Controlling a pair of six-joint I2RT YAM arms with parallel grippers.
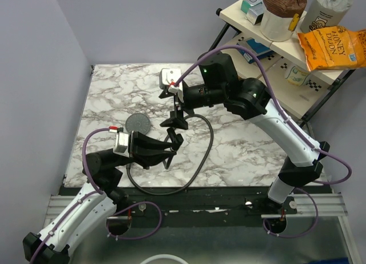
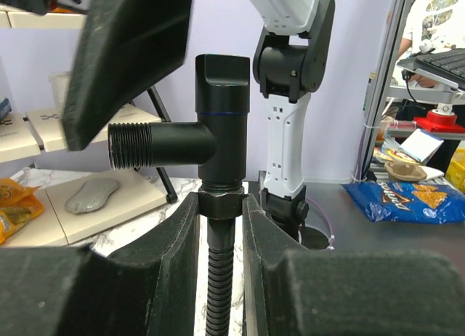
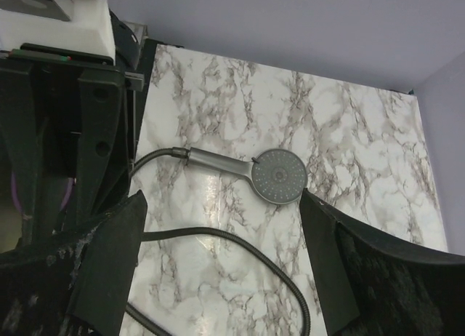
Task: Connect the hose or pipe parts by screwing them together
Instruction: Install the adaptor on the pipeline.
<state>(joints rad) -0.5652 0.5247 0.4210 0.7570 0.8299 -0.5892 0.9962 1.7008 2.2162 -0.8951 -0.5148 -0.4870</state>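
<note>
Left tool: narrow, pinched on the end nut of the black hose. One finger sits on each side of the nut and the hose hangs straight down between them. A black angle valve stands upright on top of that nut, above the fingertips. Its threaded side port points left in the left wrist view and is bare.

One finger of the right tool sits close above and left of that port. Can't tell whether it touches.

Right tool: jaws wide, holding nothing. In the top view it hangs just past the left tool, above the valve.

The shower head lies flat on the bench, face up. It's below the right tool and shows in the gap between its fingers. In the top view it's left of the right tool and just beyond the left one, touching neither.

The hose runs off the handle end. It sweeps a wide loop across the marble bench, then rises into the left tool.
</note>
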